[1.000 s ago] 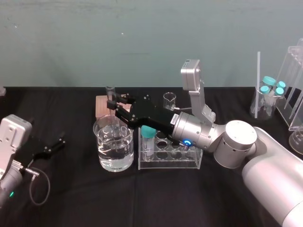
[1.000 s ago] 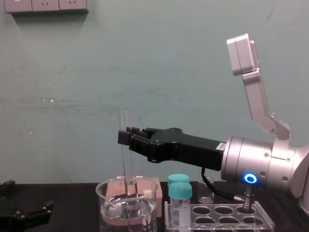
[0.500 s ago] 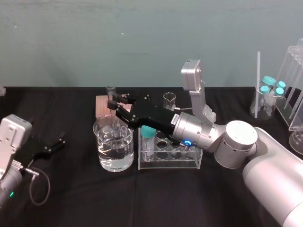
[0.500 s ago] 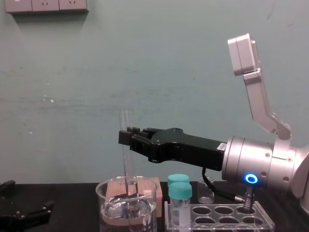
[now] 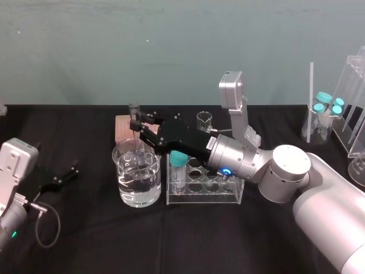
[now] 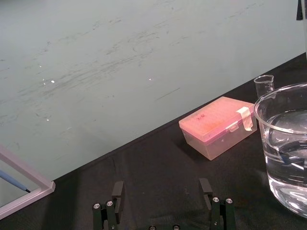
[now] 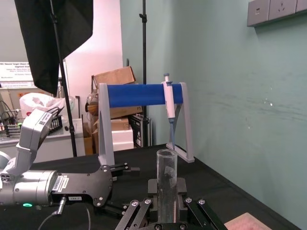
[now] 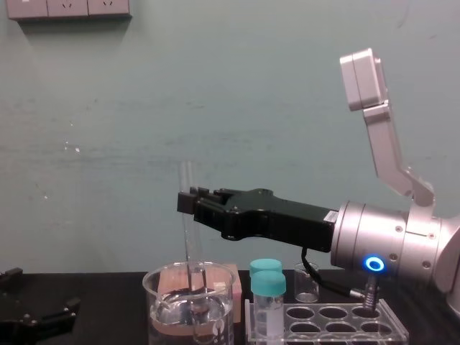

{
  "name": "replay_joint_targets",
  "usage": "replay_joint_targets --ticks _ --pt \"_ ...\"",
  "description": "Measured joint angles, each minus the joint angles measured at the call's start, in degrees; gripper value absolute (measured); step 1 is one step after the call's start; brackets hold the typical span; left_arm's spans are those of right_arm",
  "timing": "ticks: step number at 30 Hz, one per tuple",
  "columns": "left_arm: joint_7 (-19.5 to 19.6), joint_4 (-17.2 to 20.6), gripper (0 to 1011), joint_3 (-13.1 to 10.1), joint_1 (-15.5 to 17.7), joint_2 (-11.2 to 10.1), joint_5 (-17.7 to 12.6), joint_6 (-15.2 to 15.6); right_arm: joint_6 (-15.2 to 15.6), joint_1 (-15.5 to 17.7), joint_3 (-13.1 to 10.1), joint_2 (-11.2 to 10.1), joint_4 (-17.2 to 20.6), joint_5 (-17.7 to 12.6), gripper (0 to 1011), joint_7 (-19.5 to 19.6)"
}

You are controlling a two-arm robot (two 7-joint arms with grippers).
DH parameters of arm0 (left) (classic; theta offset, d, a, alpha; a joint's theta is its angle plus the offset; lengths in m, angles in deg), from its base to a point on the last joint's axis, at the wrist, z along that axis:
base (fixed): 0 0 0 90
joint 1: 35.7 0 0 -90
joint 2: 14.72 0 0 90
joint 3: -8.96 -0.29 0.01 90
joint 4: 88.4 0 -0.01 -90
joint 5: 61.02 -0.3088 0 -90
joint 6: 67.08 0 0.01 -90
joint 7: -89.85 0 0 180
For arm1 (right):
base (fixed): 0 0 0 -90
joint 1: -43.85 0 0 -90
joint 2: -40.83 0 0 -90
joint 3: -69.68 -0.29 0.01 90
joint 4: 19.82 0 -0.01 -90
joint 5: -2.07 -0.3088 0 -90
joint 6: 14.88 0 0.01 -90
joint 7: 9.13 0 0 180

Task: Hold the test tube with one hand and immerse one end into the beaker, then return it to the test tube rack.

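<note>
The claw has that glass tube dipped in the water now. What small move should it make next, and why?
Probably lift straight up. The right claw grips the test tube upright, its lower end under the water in the beaker, so the dip looks done. Rising would clear the rim before swinging to the test tube rack. The left claw lies idle, open.
</note>
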Motion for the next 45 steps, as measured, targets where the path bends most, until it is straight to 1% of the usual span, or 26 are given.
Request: replay_joint_targets --ticks 5,11,18,20,24,25,27,28,29,32,33,34,37,38,39,40,41,43,44,45 --pt "0.0 0.0 1000 0.0 0.0 0.0 0.0 0.0 -0.1 0.0 -0.3 -0.2 1.0 -0.2 222 0.2" --pt "0.0 0.0 1000 0.0 0.0 0.0 0.0 0.0 -1.0 -0.2 -1.3 -0.5 3.5 -0.9 223 0.3" --pt "0.0 0.0 1000 0.0 0.0 0.0 0.0 0.0 -2.3 -0.7 -2.6 -1.1 7.6 -2.3 223 0.5" --pt "0.0 0.0 1000 0.0 0.0 0.0 0.0 0.0 -2.8 -0.8 -3.2 -1.5 9.3 -2.8 222 0.8" --pt "0.0 0.0 1000 0.0 0.0 0.0 0.0 0.0 -3.4 -0.6 -4.4 -2.7 12.6 -3.2 222 2.0" --pt "0.0 0.0 1000 0.0 0.0 0.0 0.0 0.0 -3.6 -0.4 -4.9 -3.3 13.9 -3.2 223 2.8" --pt "0.0 0.0 1000 0.0 0.0 0.0 0.0 0.0 -3.7 0.0 -5.4 -3.9 15.2 -3.2 223 3.5" --pt "0.0 0.0 1000 0.0 0.0 0.0 0.0 0.0 -3.8 0.6 -6.0 -4.7 16.7 -3.0 222 4.5" --pt "0.0 0.0 1000 0.0 0.0 0.0 0.0 0.0 -3.8 0.6 -6.0 -4.7 16.7 -3.0 223 4.5" --pt "0.0 0.0 1000 0.0 0.0 0.0 0.0 0.0 -3.5 2.5 -7.5 -6.8 20.3 -2.5 223 7.0" --pt "0.0 0.0 1000 0.0 0.0 0.0 0.0 0.0 -3.3 2.9 -7.8 -7.2 21.0 -2.3 222 7.5" --pt "0.0 0.0 1000 0.0 0.0 0.0 0.0 0.0 -2.9 3.9 -8.4 -8.0 22.5 -2.1 223 8.6" --pt "0.0 0.0 1000 0.0 0.0 0.0 0.0 0.0 -2.1 6.0 -9.6 -9.4 25.2 -1.8 222 10.6" --pt "0.0 0.0 1000 0.0 0.0 0.0 0.0 0.0 -1.5 7.3 -10.3 -10.2 26.6 -1.5 222 11.8" --pt "0.0 0.0 1000 0.0 0.0 0.0 0.0 0.0 -1.3 8.0 -10.7 -10.6 27.5 -1.4 223 12.4" --pt "0.0 0.0 1000 0.0 0.0 0.0 0.0 0.0 -1.3 8.0 -10.7 -10.6 27.5 -1.4 223 12.4" --pt "0.0 0.0 1000 0.0 0.0 0.0 0.0 0.0 -0.5 10.0 -11.9 -11.6 29.6 -1.0 222 14.3" --pt "0.0 0.0 1000 0.0 0.0 0.0 0.0 0.0 0.0 11.4 -12.6 -12.2 30.8 -0.8 222 15.4" --pt "0.0 0.0 1000 0.0 0.0 0.0 0.0 0.0 0.6 12.9 -13.4 -12.7 32.0 -0.4 222 16.7" --pt "0.0 0.0 1000 0.0 0.0 0.0 0.0 0.0 0.6 12.9 -13.4 -12.7 32.0 -0.4 222 16.7"
